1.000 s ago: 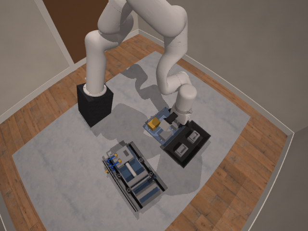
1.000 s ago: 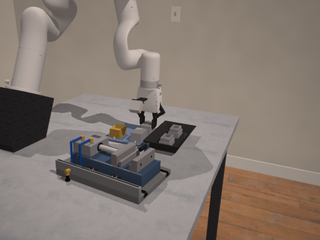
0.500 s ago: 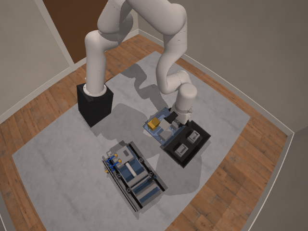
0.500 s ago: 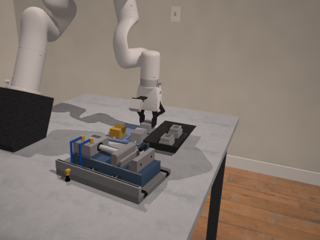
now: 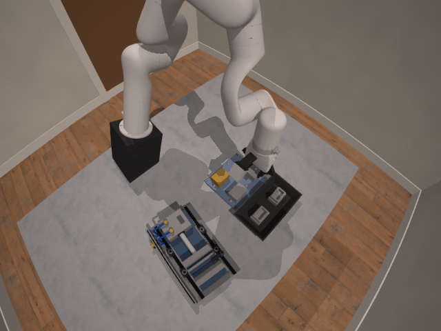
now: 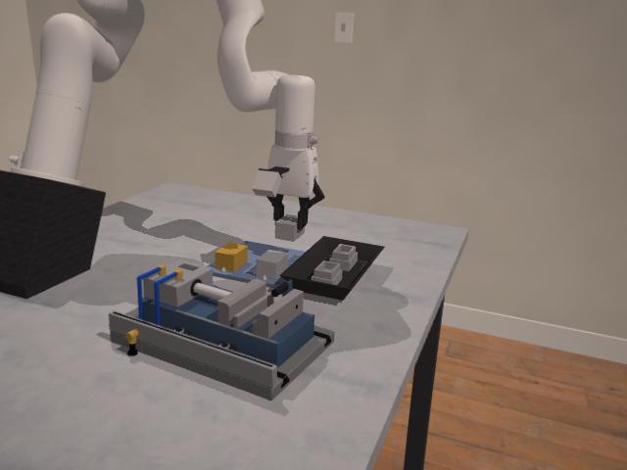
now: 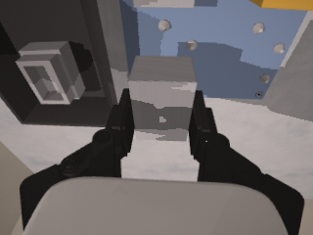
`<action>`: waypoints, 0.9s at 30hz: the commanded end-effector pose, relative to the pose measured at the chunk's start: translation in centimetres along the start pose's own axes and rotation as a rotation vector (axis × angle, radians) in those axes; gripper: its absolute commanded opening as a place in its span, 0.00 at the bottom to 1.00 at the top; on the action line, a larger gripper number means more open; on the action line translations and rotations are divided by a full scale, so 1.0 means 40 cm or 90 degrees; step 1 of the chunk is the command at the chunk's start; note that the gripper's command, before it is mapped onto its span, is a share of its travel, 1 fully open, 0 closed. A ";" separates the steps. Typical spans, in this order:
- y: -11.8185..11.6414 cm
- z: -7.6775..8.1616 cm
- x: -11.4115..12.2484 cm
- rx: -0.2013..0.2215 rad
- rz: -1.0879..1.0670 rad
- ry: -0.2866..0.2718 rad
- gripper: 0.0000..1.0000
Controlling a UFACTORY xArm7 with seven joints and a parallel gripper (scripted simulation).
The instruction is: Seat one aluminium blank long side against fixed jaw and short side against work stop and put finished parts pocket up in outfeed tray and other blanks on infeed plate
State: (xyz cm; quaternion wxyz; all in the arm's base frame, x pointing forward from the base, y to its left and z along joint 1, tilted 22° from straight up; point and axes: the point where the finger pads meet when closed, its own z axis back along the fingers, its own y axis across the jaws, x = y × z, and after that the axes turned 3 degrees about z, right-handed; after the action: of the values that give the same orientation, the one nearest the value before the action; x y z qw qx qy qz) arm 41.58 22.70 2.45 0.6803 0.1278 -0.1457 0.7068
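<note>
A beige-walled room with a plank floor holds a grey tabletop (image 6: 354, 222) carrying the whole cell. The end effector (image 6: 290, 216) is closed to about half its span on an aluminium blank (image 6: 288, 228), gripping its two opposite side faces and holding it in the air above the far corner of the infeed plate (image 5: 227, 164), next to the outfeed tray (image 5: 292, 195). On that plate sit a brass blank (image 5: 219, 176) and a second grey blank (image 5: 236, 192); two finished parts (image 5: 260, 214) lie pocket up in the tray. The vise (image 6: 273, 317) stands nearer the camera than the plate, with nothing in its opening.

The held block looks rigid, fairly dense and smooth-sided, so it could slip under a weak pinch; a centred grip across its narrow width seems sound.

The work stop and the low bars are hard to make out from here. In the wrist view the end effector hides only the blank's two gripped sides.
</note>
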 end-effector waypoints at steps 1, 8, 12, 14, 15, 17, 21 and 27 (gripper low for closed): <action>-0.006 0.047 0.000 -0.004 0.000 0.000 0.00; -0.006 0.124 0.000 -0.004 0.000 0.000 0.00; -0.006 0.140 0.000 -0.004 0.000 0.000 0.00; -0.006 0.153 0.000 -0.004 0.000 0.000 0.00; -0.006 0.158 0.000 -0.004 0.000 0.000 0.00; -0.006 0.166 0.000 -0.004 0.000 0.000 0.00; -0.006 0.172 0.000 -0.004 0.000 0.000 0.00; -0.072 0.174 -0.086 -0.004 -0.014 -0.006 0.00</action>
State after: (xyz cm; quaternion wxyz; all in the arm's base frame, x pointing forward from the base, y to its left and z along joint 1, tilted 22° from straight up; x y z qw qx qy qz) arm 41.96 19.81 8.48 0.6789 0.1292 -0.1464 0.7078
